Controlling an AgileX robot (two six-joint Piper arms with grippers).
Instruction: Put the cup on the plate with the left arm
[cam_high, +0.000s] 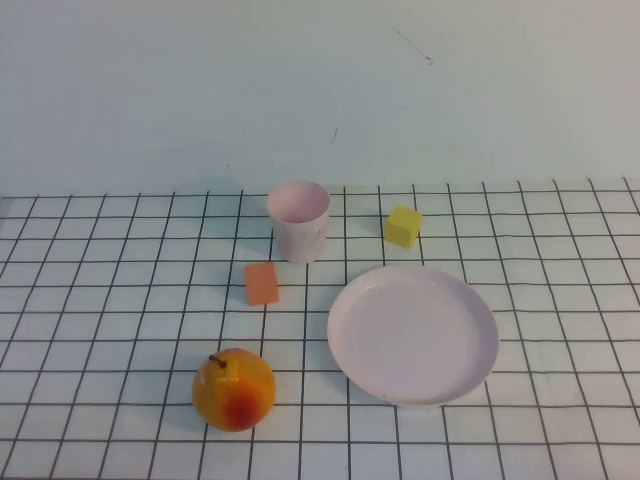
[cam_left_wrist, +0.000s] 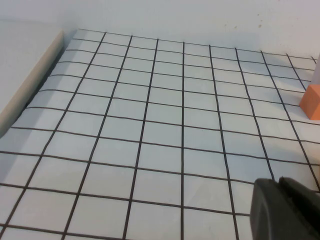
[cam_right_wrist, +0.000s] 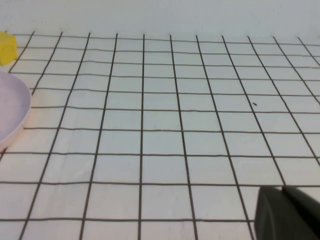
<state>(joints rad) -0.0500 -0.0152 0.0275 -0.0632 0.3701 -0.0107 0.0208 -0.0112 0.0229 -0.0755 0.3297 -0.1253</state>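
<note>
Cup (cam_high: 298, 220) stands upright at the far side of the gridded table (cam_high: 560, 420), at about 11 o'clock from the plate (cam_high: 413, 334) and apart from it. Nearest, at the plate's 8 o'clock, sits an orange-yellow fruit (cam_high: 234, 389). An orange block (cam_high: 262, 283) lies at the cup's 7 o'clock; a yellow cube (cam_high: 403, 225) at its 3 o'clock. Left gripper (cam_left_wrist: 285, 210) and right gripper (cam_right_wrist: 287, 212) show only as dark corners in their wrist views, above mostly bare grid; both are fully shut.

Left claw (cam_left_wrist: 285, 210) and right claw (cam_right_wrist: 287, 212) parked (barely visible).
</note>
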